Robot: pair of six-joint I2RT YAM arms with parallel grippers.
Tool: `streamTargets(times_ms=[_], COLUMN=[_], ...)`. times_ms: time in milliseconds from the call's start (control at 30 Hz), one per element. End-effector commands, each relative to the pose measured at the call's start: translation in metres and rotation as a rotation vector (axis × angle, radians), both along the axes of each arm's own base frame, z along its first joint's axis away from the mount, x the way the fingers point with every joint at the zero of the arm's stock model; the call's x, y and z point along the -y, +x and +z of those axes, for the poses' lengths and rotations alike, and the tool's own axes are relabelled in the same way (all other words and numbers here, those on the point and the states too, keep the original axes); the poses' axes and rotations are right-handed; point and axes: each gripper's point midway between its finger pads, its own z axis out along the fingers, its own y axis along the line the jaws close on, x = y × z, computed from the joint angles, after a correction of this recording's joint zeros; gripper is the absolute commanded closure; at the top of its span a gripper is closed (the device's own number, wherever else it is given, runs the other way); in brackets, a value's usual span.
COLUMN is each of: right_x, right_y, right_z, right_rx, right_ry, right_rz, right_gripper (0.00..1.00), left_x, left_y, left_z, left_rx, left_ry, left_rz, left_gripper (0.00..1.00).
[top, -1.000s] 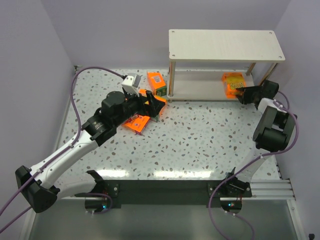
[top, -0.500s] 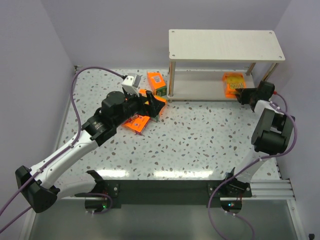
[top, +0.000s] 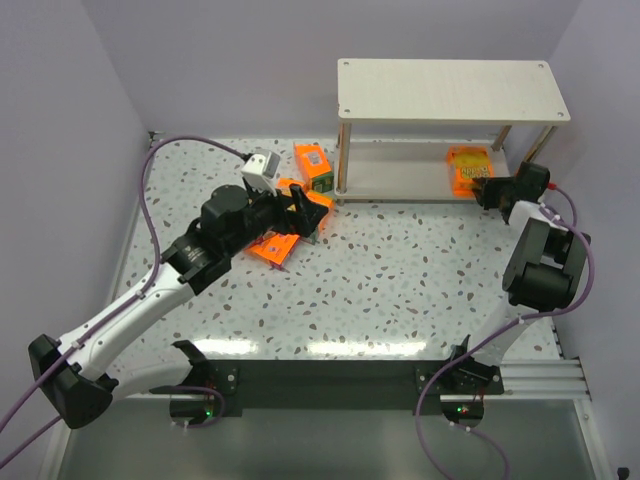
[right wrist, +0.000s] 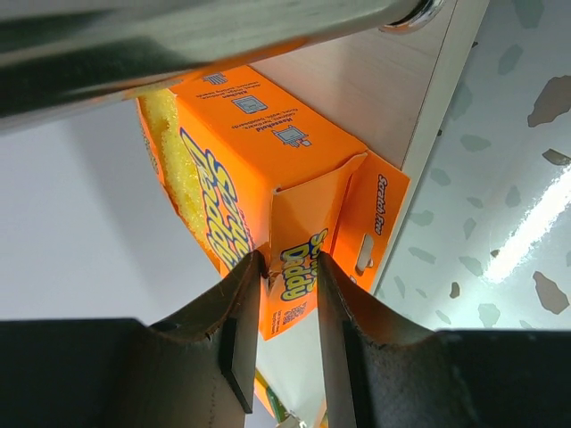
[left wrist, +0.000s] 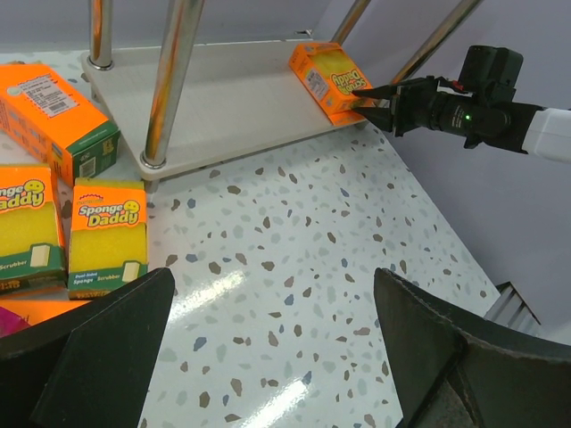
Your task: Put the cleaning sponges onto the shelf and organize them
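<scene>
The shelf [top: 450, 88] stands at the back right. One orange sponge pack [top: 467, 167] lies at the right end of its lower board [top: 400, 175]. My right gripper [top: 482, 188] is at the pack's near end. In the right wrist view it [right wrist: 290, 259] is closed to a narrow gap on the pack's end flap [right wrist: 294, 227]. My left gripper [top: 312, 212] is open and empty, hovering beside several more packs on the table: one by the shelf leg [top: 313, 165], another [top: 275, 247] lower left. The left wrist view shows packs [left wrist: 109, 236] [left wrist: 58, 111], the shelved pack [left wrist: 328, 76] and the open jaws.
Metal-looking shelf legs [left wrist: 169, 80] stand between the table packs and the lower board [left wrist: 223, 98]. Purple walls close in on the left, back and right. The speckled table [top: 400, 270] stretches between the two arms.
The right wrist has turned and shifted slightly at the shelf's right end, and the shelved pack has straightened a little. The left arm has crept slightly left.
</scene>
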Motion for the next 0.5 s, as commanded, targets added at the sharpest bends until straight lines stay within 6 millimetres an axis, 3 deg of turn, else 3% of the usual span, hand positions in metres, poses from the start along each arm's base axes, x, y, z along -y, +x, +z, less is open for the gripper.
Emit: streamTargets(times_ms=[0,67,233,467], right_x=[0.010,0.009,0.004,-0.013], right_y=[0.005,0.007,0.003,-0.003], right_z=[0.015,0.017,0.029,0.070], right_rx=[0.020,0.026,0.070,0.190], right_ry=[-0.043,-0.041,-0.040,-0.062], right_rz=[-0.030,-0.022,-0.006,0.078], right_gripper=[0.99,0.96,0.75,0.50], left_x=[-0.006,-0.007,-0.009,-0.012], left_y=[-0.001,-0.001,-0.003,-0.006], left_z=[0.014,0.015,0.019,0.023], left_rx=[0.038,0.039,0.047,0.056], left_ry=[-0.028,-0.030,-0.039,-0.041], left_rz=[0.009,0.013,0.017,0.020], left_gripper=[0.01,0.01,0.01,0.01])
